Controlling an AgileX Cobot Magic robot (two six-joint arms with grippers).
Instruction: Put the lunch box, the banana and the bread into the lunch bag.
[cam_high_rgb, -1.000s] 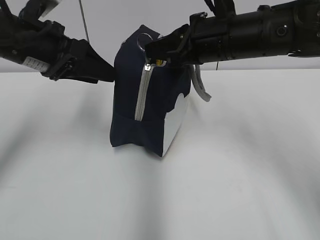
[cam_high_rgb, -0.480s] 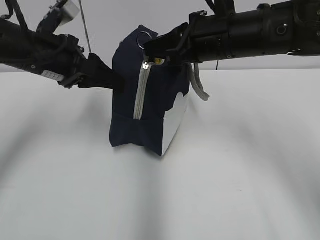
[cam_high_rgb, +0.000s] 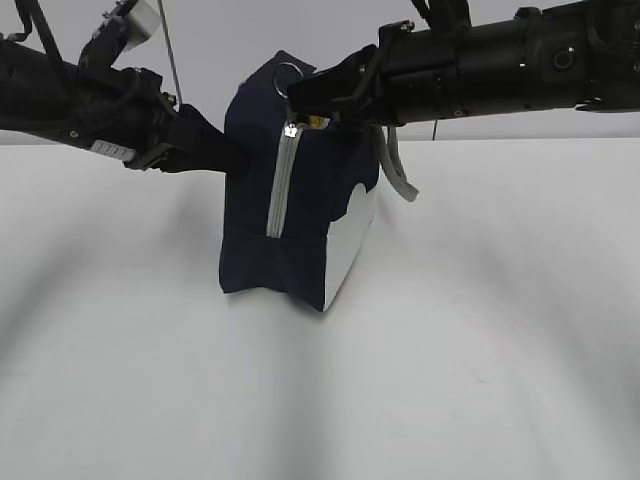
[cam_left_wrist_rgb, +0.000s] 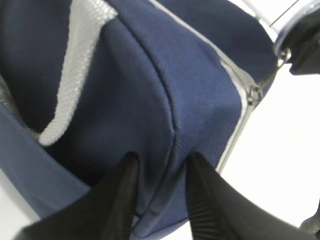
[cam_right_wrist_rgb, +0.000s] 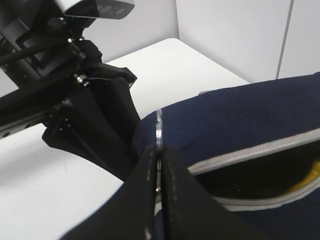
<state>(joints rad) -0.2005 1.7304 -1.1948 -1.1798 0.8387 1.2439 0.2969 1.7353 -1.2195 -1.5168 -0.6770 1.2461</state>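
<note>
Exterior view: the bag (cam_high_rgb: 300, 215) stands upright on the white table (cam_high_rgb: 470, 340), toward its far edge and near the middle. Its grey zipper (cam_high_rgb: 283, 185) runs down the near face, and a white panel (cam_high_rgb: 352, 250) shows on its right side. A grey strap (cam_high_rgb: 398, 175) hangs off the right shoulder.

The left gripper (cam_high_rgb: 232, 160) presses in from the left against the bag's upper side. In the left wrist view its fingers (cam_left_wrist_rgb: 122, 192) stand a little apart with a ridge of navy fabric bunched between them; they touch the cloth, but whether they pinch it firmly cannot be told.

The right gripper (cam_high_rgb: 300, 97) reaches across to the top end of the bag's zipper. In the right wrist view its jaws are closed flat together on the thin metal ring pull (cam_right_wrist_rgb: 159, 131), which stands edge-on between the pads. Beside it the zipper mouth gapes, and something yellow (cam_right_wrist_rgb: 312, 177) shows in the dark opening, likely the banana, though too little is visible to be sure. The box and bread are not visible in any view.
</note>
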